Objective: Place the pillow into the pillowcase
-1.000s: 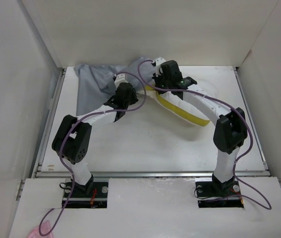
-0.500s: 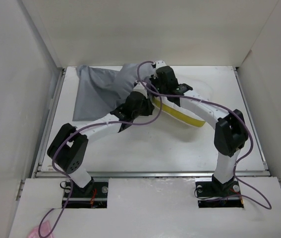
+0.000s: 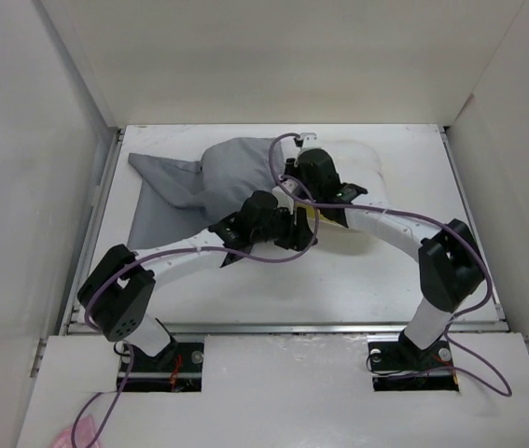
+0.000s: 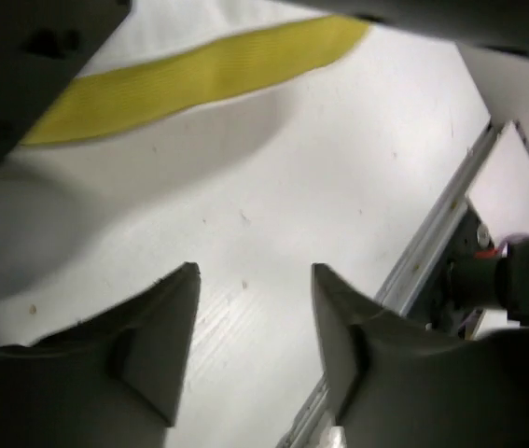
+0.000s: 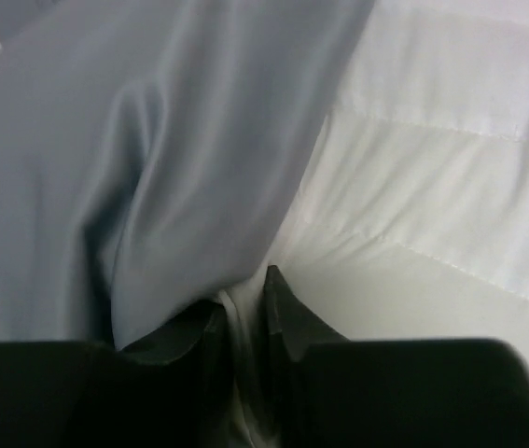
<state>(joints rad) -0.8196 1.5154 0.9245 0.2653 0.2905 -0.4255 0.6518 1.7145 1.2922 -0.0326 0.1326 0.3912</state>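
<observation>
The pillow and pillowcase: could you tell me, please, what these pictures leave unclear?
Mouth of the pillowcase: top external, both arms cover it.
How deep the pillow sits inside: top external, same arms; right wrist, framed too close.
Pillow in left wrist: cut off by the top edge; little beyond its yellow trim shows.

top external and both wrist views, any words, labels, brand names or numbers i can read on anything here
No text can be read in any view.
pillowcase: plain grey cloth, no print or tag showing.
pillow: plain white, and its yellow trim bears no writing.
red part by the left arm's base: too small to tell whether it carries a label.
</observation>
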